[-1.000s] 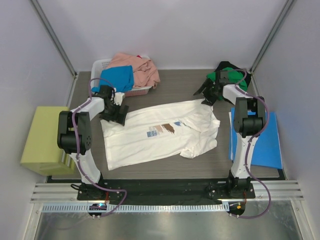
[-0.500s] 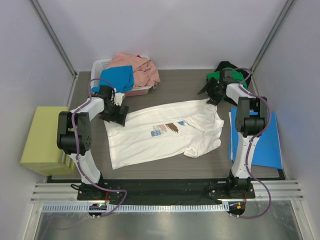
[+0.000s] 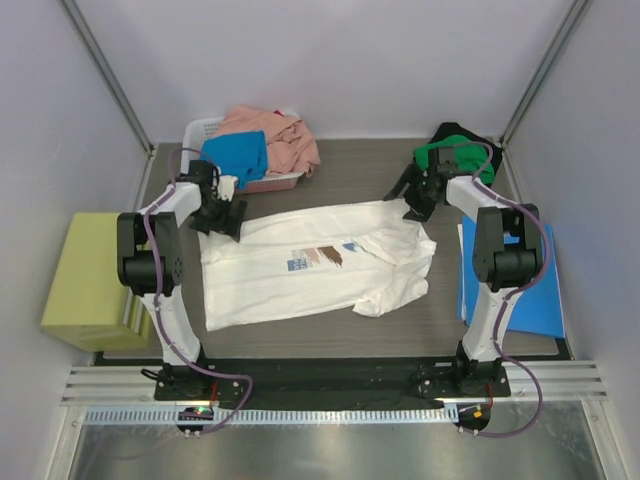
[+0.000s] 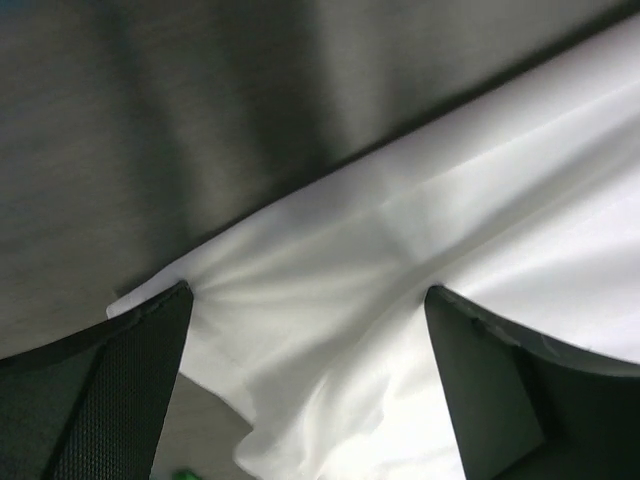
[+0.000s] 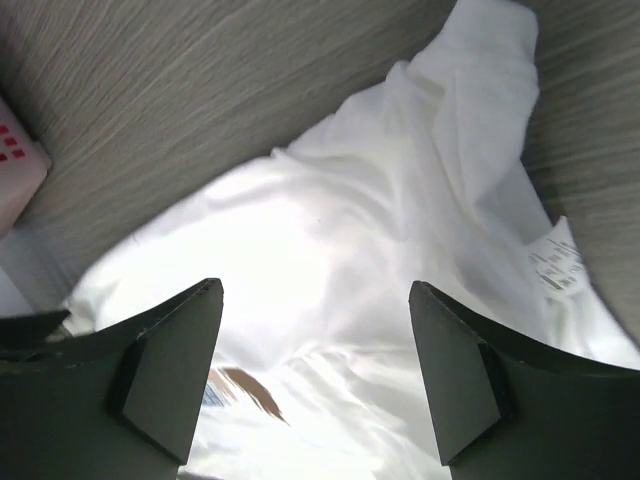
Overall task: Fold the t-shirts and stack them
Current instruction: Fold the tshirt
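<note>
The white t-shirt [image 3: 310, 265] with a small blue-and-brown chest print lies spread on the table, its right side bunched. My left gripper [image 3: 216, 214] is open over the shirt's far left corner. In the left wrist view [image 4: 305, 290] the white cloth [image 4: 400, 260] spans between the fingers, with creases fanning from the left fingertip [image 4: 178, 300]. My right gripper [image 3: 412, 200] is open over the shirt's far right edge, and the right wrist view [image 5: 315, 285] shows the white cloth [image 5: 330, 230] below it. A green and a black t-shirt [image 3: 455, 150] lie at the back right.
A white basket [image 3: 205, 130] at the back left holds a bright blue t-shirt [image 3: 238, 155] and a salmon pink one [image 3: 280, 135]. A flat blue folder [image 3: 535, 285] lies at the right. A yellow-green box [image 3: 90, 280] stands at the left, on the table.
The white t-shirt slid a little right, then back left and away. My left gripper moved left and away along its corner. My right gripper moved slightly nearer.
</note>
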Robot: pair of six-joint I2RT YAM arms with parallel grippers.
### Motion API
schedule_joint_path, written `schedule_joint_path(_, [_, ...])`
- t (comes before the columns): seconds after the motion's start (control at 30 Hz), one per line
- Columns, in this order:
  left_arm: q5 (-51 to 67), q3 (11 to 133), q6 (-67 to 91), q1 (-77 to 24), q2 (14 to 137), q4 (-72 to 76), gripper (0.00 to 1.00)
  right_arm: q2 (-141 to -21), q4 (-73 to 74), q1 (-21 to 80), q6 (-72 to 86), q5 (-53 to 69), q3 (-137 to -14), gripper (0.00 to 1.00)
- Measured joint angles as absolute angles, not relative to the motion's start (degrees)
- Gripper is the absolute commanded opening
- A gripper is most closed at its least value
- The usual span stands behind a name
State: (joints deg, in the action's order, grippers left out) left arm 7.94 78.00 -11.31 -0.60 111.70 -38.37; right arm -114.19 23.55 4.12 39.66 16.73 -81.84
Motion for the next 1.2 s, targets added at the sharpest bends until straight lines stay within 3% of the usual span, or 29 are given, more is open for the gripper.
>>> schedule_joint_path(0.23, [6.94,95.66,-10.94,2.39,122.98,-41.91,1.00,-110.34,22.63,5.41,39.70,17.30,-76.77,0.82])
schedule_joint_path(0.4, [7.01,99.46,-10.70,1.98,123.90,-47.16,1.00,-110.37,22.33,5.41,39.81,17.23,-75.96,0.82])
schedule_joint_path(0.57, [8.73,91.42,-12.27,0.75,115.70,-46.26,1.00,-110.37,22.28,5.61,39.88,17.04,-76.53,0.82])
schedule_joint_path(0.77, [14.26,79.94,-12.75,0.40,94.83,-49.01,1.00,-108.47,21.85,7.77,40.69,16.82,-74.81,0.83])
schedule_joint_path(0.97, [16.47,68.99,-15.40,-1.26,78.72,-49.69,1.00,-93.86,22.92,13.69,40.66,14.39,-64.51,0.84])
schedule_joint_path(1.2, [12.69,53.80,-19.81,-4.73,79.44,-50.50,1.00,-78.67,28.93,16.03,40.71,8.86,-53.89,0.84])
